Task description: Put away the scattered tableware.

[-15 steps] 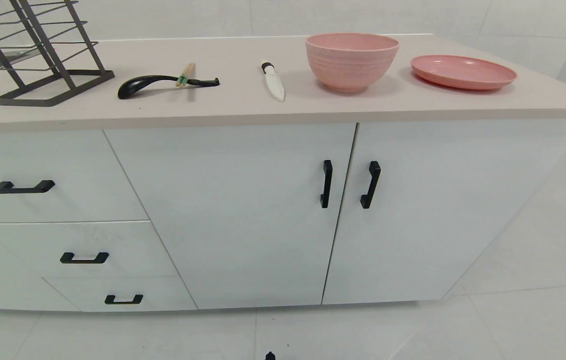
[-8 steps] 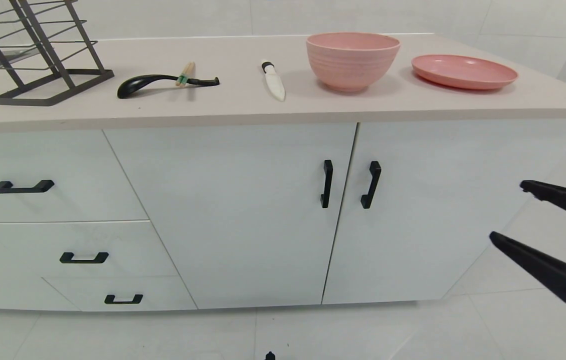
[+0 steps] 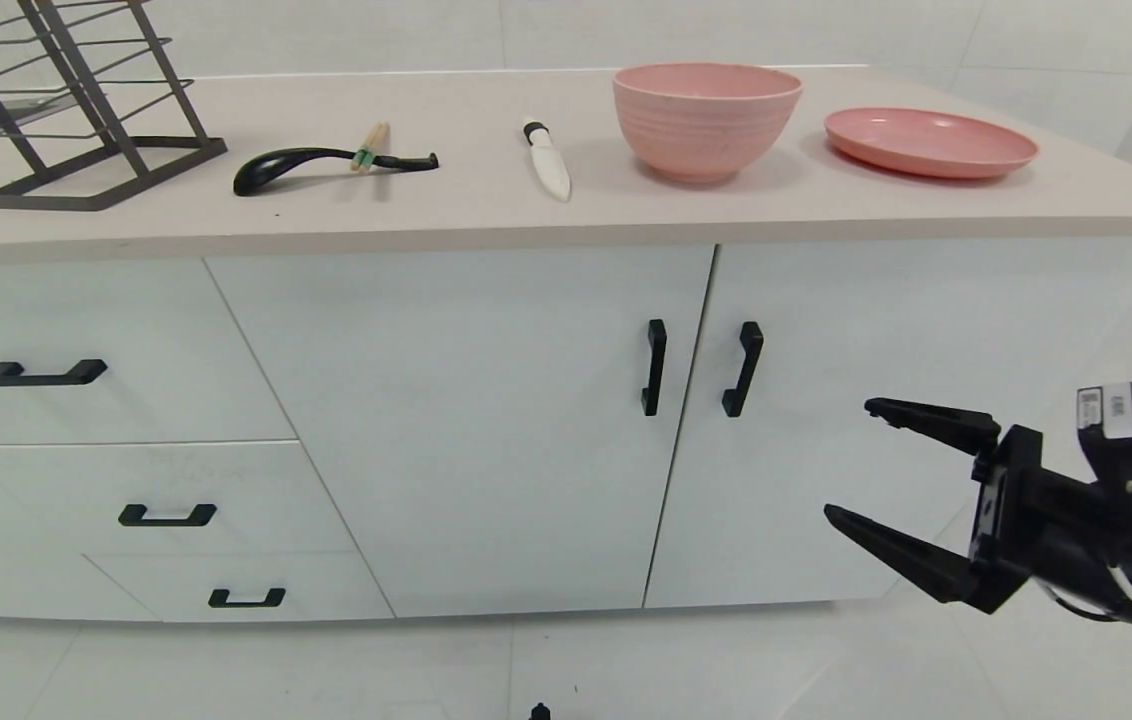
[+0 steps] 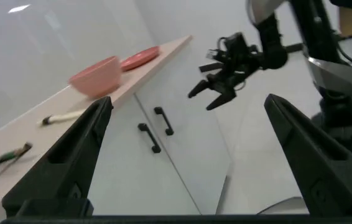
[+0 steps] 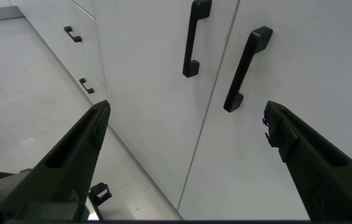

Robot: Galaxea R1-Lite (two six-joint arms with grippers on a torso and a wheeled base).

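a: so, nearest first. how is the right claw (image 3: 850, 458)?
b: spread wide, nothing between its fingers. it hangs low in front of the right door (image 3: 926, 320), apart from it and below the counter. its arm is cut off by the edge of the head view.
a: and the left claw (image 4: 187, 102)?
b: wide apart too, and empty. its wrist view looks along the cabinet front, with the right claw farther off.
a: behind them?
b: two shut doors, their upright black handles (image 3: 653, 367) side by side at the seam. left of those are three drawers (image 3: 106, 320), each with a black pull.
a: the tableware?
b: all on the counter (image 3: 486, 215). from the left there's a black spoon (image 3: 256, 180), with chopsticks (image 3: 372, 147) lying across its handle. they point away, so little of them shows. next comes a knife (image 3: 550, 170), white with a dark end, lying apart from the rest. then a pink bowl (image 3: 704, 120), upright, and a pink plate (image 3: 929, 142) near it, not touching.
a: farthest?
b: a dark wire rack (image 3: 86, 90) at the counter's left, its top and outer side cut off. whether anything sits in it, i can't tell.
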